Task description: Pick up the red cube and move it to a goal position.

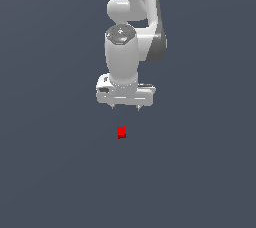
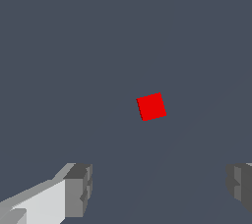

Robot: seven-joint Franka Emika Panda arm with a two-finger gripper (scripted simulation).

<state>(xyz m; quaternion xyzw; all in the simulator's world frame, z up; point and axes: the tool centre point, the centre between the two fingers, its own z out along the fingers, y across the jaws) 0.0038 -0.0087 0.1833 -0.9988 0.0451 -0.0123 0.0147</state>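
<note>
The red cube (image 1: 121, 132) is a tiny bright red block lying on the dark grey surface, below the white gripper (image 1: 126, 107) in the exterior view. The gripper points down, its two short fingertips spread apart with nothing between them. A clear gap separates it from the cube. In the wrist view the cube (image 2: 151, 106) lies ahead of the gripper (image 2: 160, 191), slightly rotated. The grey finger pads (image 2: 78, 188) stand wide apart at either side of that view, open and empty.
The white arm (image 1: 132, 17) rises behind the gripper toward the top of the exterior view. The dark grey surface (image 1: 200, 172) is uniform around the cube. No goal marker shows.
</note>
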